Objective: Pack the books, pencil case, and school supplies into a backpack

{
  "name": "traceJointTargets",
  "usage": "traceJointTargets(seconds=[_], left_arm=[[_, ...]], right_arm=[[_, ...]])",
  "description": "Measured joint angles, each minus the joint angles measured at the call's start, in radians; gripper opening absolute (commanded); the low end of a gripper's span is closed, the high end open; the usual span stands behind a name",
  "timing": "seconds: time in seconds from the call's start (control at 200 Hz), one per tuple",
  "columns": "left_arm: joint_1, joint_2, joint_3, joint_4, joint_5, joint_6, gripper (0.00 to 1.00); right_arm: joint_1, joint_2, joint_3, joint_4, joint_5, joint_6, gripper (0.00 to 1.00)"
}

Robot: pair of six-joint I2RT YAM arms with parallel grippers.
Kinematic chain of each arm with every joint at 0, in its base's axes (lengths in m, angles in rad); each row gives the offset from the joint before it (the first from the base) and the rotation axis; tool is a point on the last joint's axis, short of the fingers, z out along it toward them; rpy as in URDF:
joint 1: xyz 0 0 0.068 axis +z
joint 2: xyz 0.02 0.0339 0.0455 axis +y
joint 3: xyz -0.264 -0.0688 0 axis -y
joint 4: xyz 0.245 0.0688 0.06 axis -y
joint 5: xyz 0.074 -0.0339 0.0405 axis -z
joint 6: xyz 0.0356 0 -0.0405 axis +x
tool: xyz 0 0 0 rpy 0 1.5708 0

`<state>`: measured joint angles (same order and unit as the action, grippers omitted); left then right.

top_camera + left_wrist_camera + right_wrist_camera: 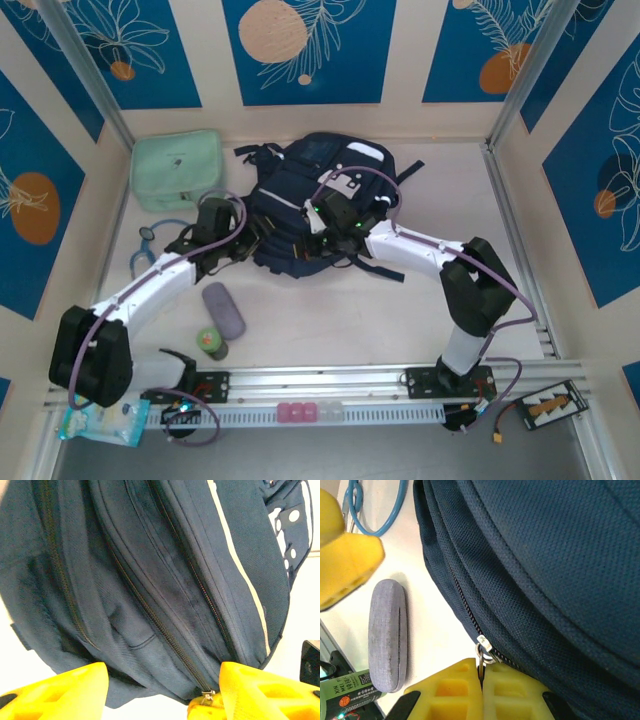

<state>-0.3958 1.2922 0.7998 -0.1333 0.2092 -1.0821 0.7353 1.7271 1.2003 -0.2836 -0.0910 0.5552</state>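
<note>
The navy backpack [300, 195] lies in the middle of the table, white patches facing up. At its near edge my right gripper [482, 672] is shut on the metal zipper pull [484, 645]. My left gripper [162, 692] stands open at the backpack's [150, 580] lower left edge, with fabric bulging between its yellow fingers and nothing held. One left finger [345, 560] shows in the right wrist view. The greyish-purple pencil case [223, 310] lies on the table in front of the backpack, apart from both grippers. The books are out of view.
A mint-green bag [178, 170] sits at the back left. A blue looped cord [150, 250] lies by the left arm. A small green bottle [211, 343] stands just in front of the case. Bare table stretches to the right of the backpack.
</note>
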Motion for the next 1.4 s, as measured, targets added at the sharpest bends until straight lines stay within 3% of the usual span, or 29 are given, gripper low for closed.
traceJointTargets(seconds=[0.305, 0.585, 0.66, 0.81, 1.105, 1.25, 1.4], left_arm=[[-0.021, 0.120, 0.000, 0.130, 0.022, -0.102, 0.48], [-0.025, 0.157, 0.002, 0.172, 0.018, -0.186, 0.42], [-0.026, 0.186, 0.016, 0.179, 0.018, -0.193, 0.33], [-0.027, 0.228, 0.040, 0.174, 0.016, -0.203, 0.00], [-0.037, 0.167, 0.066, 0.095, -0.051, -0.120, 0.00], [-0.031, 0.137, 0.092, 0.048, -0.061, -0.070, 0.00], [-0.030, 0.135, 0.093, 0.026, -0.038, -0.043, 0.00]], right_arm=[[-0.009, 0.000, -0.012, 0.022, -0.027, 0.004, 0.00], [-0.009, 0.000, -0.012, 0.026, -0.030, 0.002, 0.00], [-0.008, 0.000, -0.012, 0.026, -0.030, -0.002, 0.00], [-0.003, -0.001, -0.013, 0.022, -0.013, -0.006, 0.00], [-0.013, -0.077, -0.070, -0.073, 0.196, -0.009, 0.00], [-0.125, -0.161, -0.121, -0.117, 0.271, -0.051, 0.00], [-0.248, -0.160, -0.115, -0.100, 0.244, -0.129, 0.00]])
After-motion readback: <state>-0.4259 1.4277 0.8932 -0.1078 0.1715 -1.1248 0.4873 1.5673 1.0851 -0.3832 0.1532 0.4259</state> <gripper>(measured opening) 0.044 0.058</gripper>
